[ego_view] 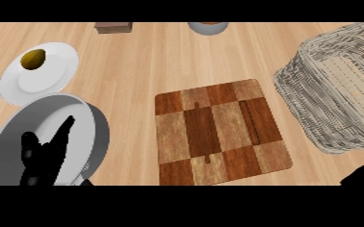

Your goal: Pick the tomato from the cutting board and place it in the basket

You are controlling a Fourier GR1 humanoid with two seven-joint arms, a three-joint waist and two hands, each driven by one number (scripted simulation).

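The left hand (41, 159) is seen at the lower left, black, with its fingers straight, spread and pointing up. Nothing is held in it, and it is at rest. It is shown in front of a round grey pan (99, 125) that looks smooth. Only a dark bit of the right hand (353, 177) is seen at the lower right edge, so what it does cannot be told.

The cutting board (220, 130) is flat and made of light and dark wood squares. No tomato is seen on it or anywhere else. It may be hidden in the right hand, so the carrying step is guessed. Next, the tomato needs to be lifted over the rim of the basket (320, 91), which is woven from pale wire, and let go inside.

A yellow-brown lump (32, 58) lies on a white plate (60, 65).
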